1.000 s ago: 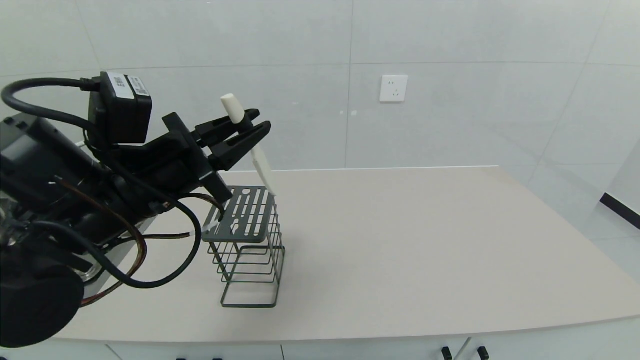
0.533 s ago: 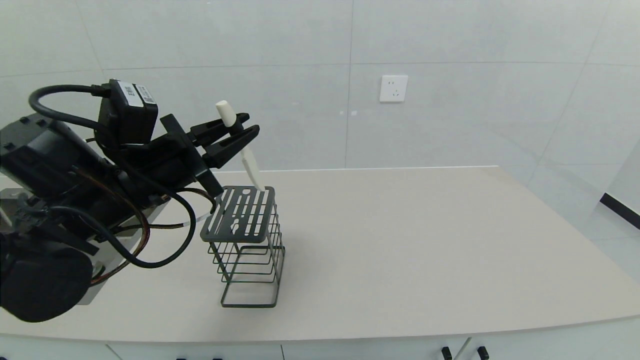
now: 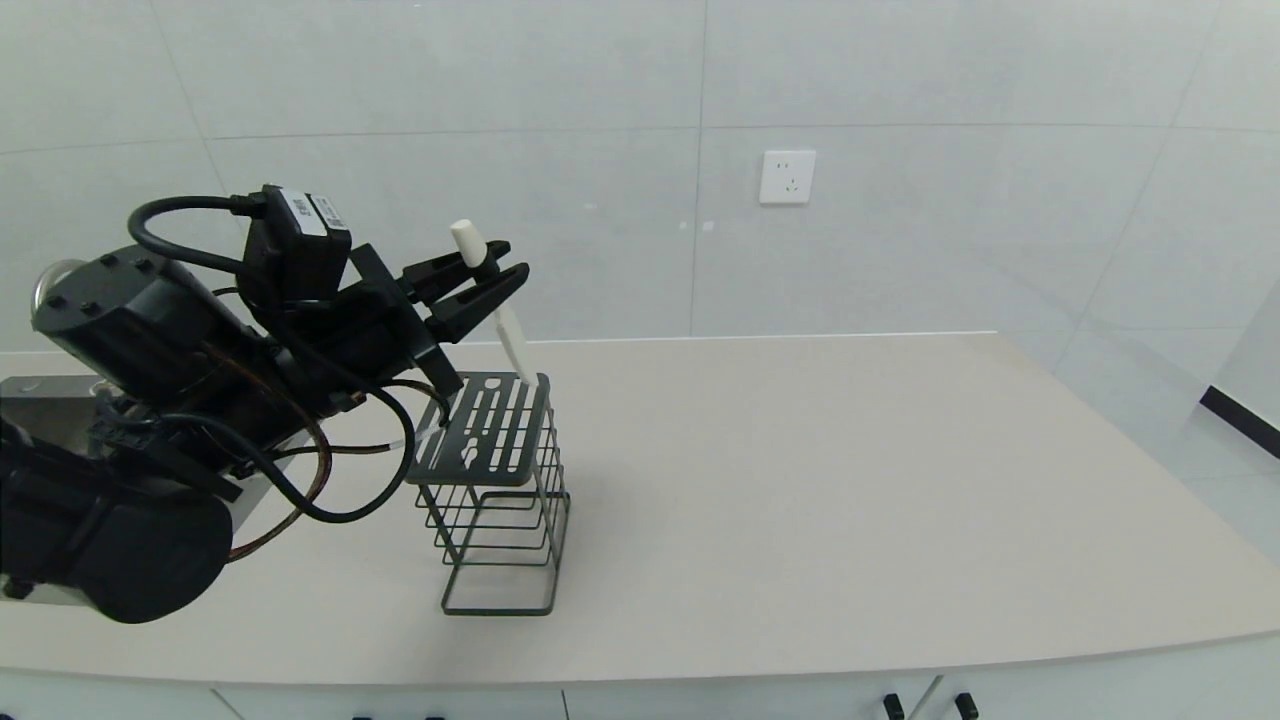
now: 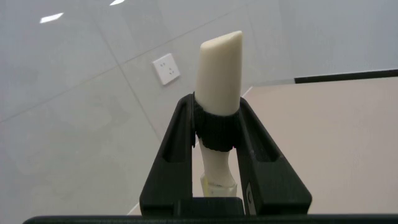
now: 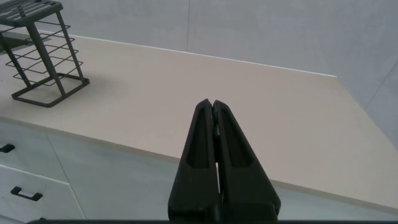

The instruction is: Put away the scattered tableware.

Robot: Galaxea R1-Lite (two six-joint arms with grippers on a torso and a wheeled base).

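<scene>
**White utensil held over the wire rack**

The left end effector (image 3: pixel 503 273) is clamped on a white utensil (image 3: pixel 513 338), gripping it partway down the rounded handle. The handle's end sticks up above the fingers, and the flat, blade-like lower part slopes down and away from them. In the left wrist view the two black fingers press against either side of the handle, with a dark band around it at the point of grip.

The utensil is tilted, not upright. Its lower tip meets the far edge of the slotted top plate of the dark wire rack (image 3: pixel 492 500). I cannot tell whether the tip sits in a slot or only touches the plate.

The rack stands upright on the pale desk (image 3: pixel 820 480), towards the robot's left side and close to the front edge. A white wall socket (image 3: pixel 787 177) is set in the tiled wall behind the desk.

The right end effector (image 5: pixel 213 104) has its fingers pressed together with nothing between them. It hangs near the desk's front edge, well apart from the rack, with pale cabinet fronts (image 5: pixel 37 180) and their dark handles below it.
</scene>
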